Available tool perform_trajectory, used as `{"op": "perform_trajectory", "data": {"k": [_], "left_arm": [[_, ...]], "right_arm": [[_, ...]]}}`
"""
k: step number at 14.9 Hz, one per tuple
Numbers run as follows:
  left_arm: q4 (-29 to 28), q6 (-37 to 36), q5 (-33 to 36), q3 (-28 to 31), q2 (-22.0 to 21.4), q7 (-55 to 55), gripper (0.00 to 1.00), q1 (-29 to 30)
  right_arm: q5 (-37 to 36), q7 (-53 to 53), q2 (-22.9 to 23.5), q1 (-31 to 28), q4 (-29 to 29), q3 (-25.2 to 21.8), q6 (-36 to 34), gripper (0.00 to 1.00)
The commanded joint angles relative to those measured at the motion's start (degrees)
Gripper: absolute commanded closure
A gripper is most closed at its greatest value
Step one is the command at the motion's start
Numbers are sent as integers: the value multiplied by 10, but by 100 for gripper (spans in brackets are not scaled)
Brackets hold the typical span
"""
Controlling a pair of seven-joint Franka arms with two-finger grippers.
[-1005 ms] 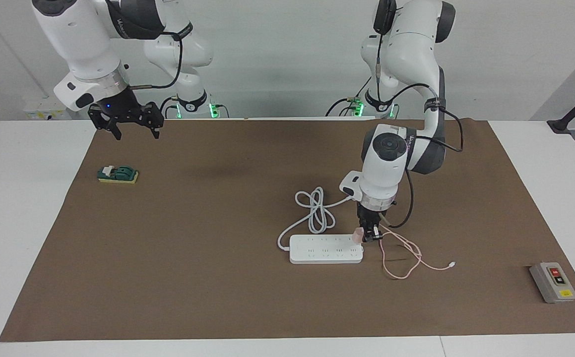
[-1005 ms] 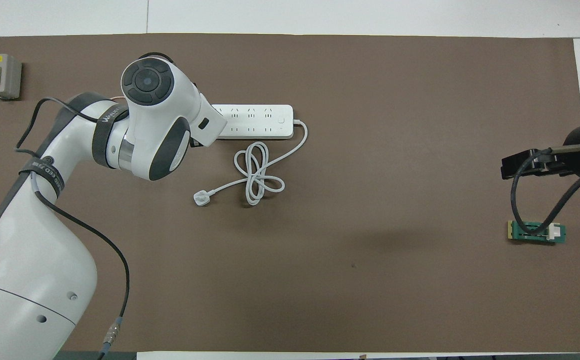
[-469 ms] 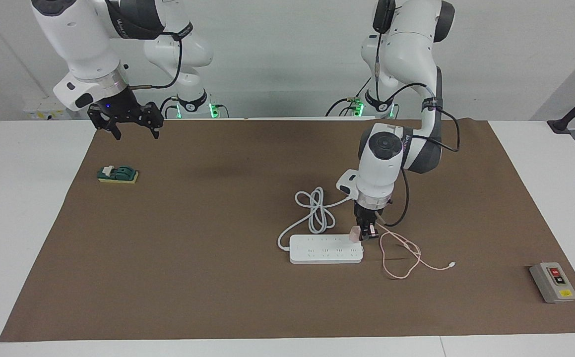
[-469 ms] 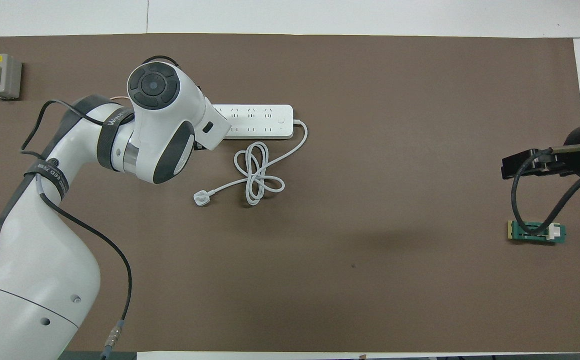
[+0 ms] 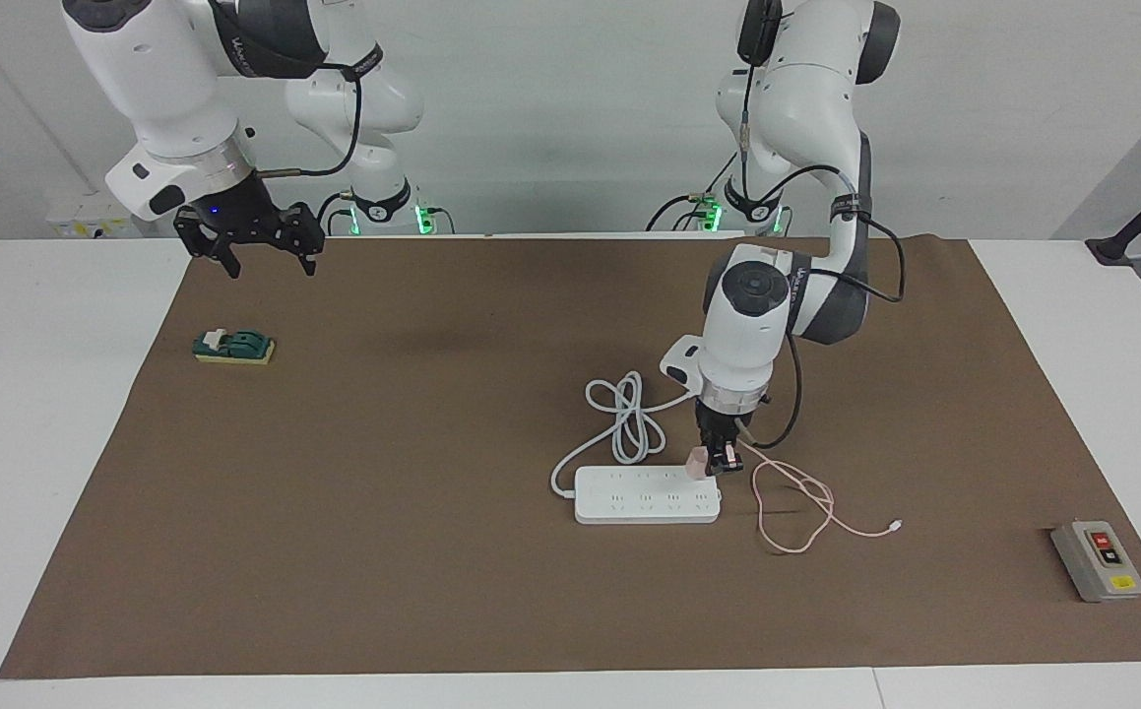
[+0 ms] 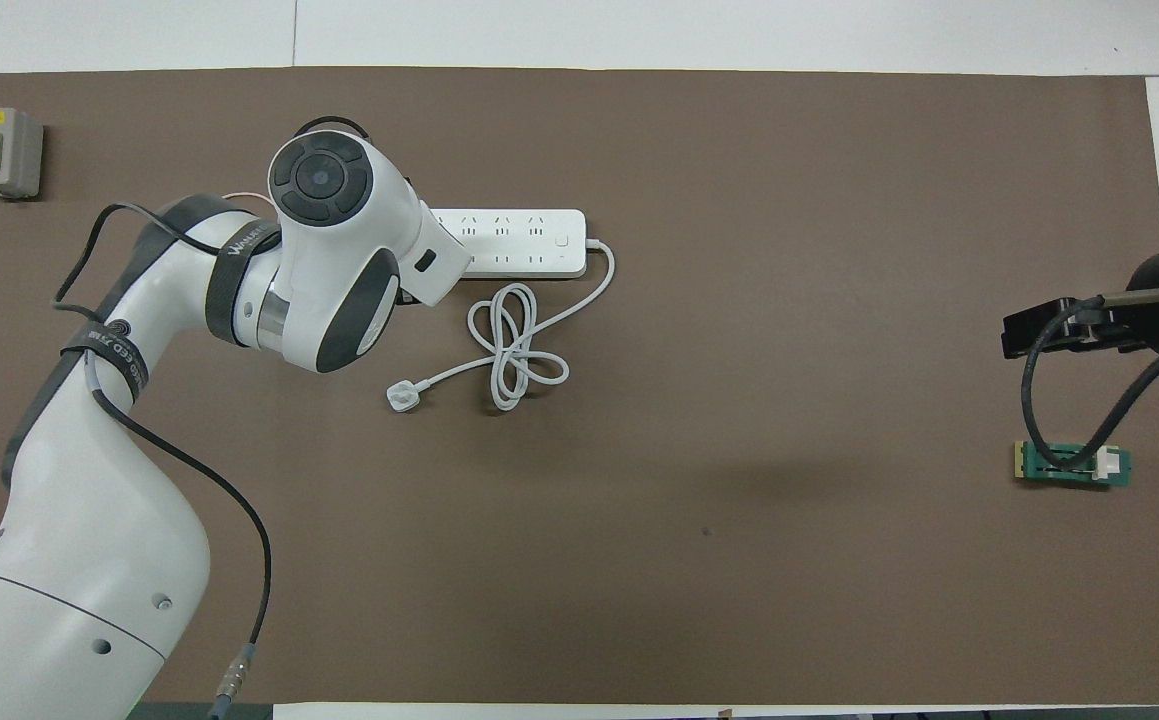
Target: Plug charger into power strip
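The left gripper (image 5: 718, 461) held the charger (image 5: 697, 463) pinched in its fingers, right over the power strip (image 5: 645, 495) at the strip's end toward the left arm. The right gripper (image 5: 255, 241) waited with fingers wide apart, over the mat (image 5: 383, 551) near a small green part (image 5: 233, 347).

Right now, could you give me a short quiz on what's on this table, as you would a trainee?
1. True or false: the left tool holds the pink charger.
2. The charger sits over which end of the power strip? A: left arm's end. B: right arm's end.
3. What is the open right tool doing?

Key: 1 true. 2 A. 3 Waiting in the air, holding nothing, near the green block.
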Motion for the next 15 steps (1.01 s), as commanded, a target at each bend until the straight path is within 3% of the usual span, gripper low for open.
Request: {"op": "perform_trajectory", "data": {"k": [1,15], "left_arm": [[-27,15,11,9,-19,-11,100,-10],[-32,17,43,8,-16,-39,100,-11]], "right_arm": [[-5,-8,-3,-10,1,6,0,0],[-5,-9,-3,-10,0,6,0,0]]}}
